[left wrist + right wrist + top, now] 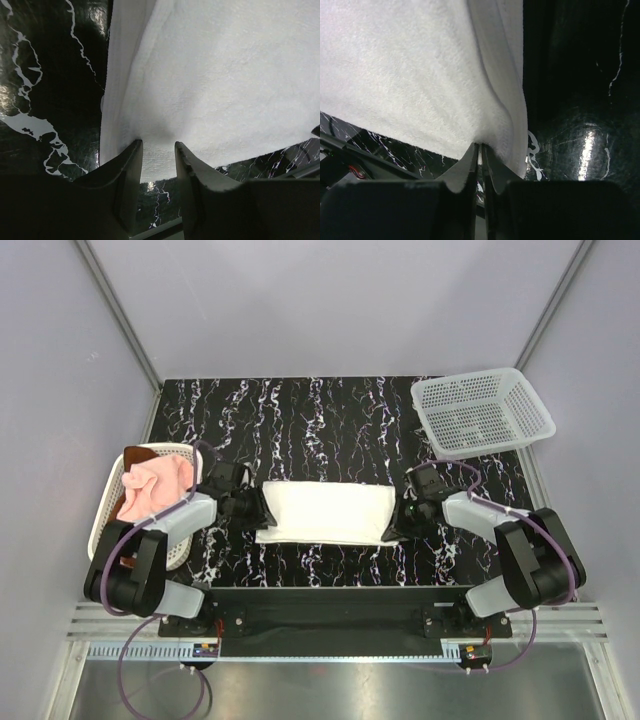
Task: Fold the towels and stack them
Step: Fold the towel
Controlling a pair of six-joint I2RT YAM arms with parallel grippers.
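The white towel (322,512) lies folded into a two-layer strip on the marbled table (330,410). At its right end, the right gripper (481,147) has its jaws pinched tight on the hem. At its left end, the left gripper (157,150) stands narrowly parted, with the hem lying in the gap. Left of the white towel, the pink towel (152,488) and the rust-brown towel (140,455) sit bunched in a mesh basket (105,525).

A robotics lab cell: plain grey walls (330,300), aluminium frame posts (118,315), a black marbled table (330,415).
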